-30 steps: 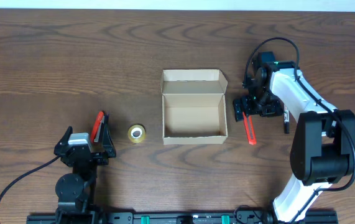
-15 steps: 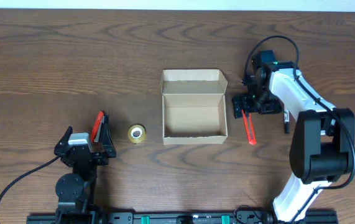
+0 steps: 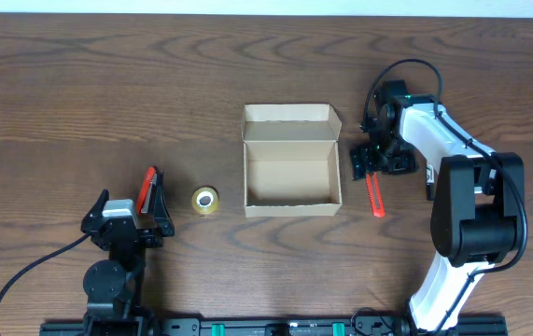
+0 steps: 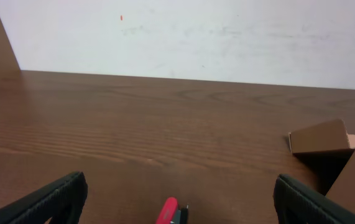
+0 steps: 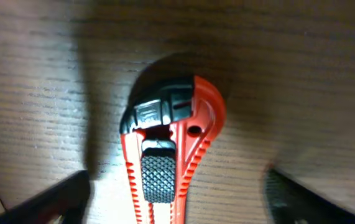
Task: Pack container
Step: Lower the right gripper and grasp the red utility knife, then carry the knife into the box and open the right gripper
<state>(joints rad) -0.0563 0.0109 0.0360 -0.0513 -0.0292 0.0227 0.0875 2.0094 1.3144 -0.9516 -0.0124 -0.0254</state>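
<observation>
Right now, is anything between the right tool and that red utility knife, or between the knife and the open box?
Nothing visible. The right tool hangs directly over the red utility knife, straddling it. Only bare table lies between the knife and the open cardboard box.

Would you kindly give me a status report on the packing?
Left tool open. Right tool open, straddling red cutter on table. Container lid open, nothing inside. Tape roll on its left, nothing blocking.

One cardboard box [image 3: 291, 159], one yellow tape roll [image 3: 204, 200] and two red tools, a utility knife [image 3: 374, 194] and a less distinct second red tool [image 3: 149, 187], share one table [image 3: 61, 93] with two robot arms: the left arm [image 3: 112, 280] and the right arm [image 3: 457, 149].
</observation>
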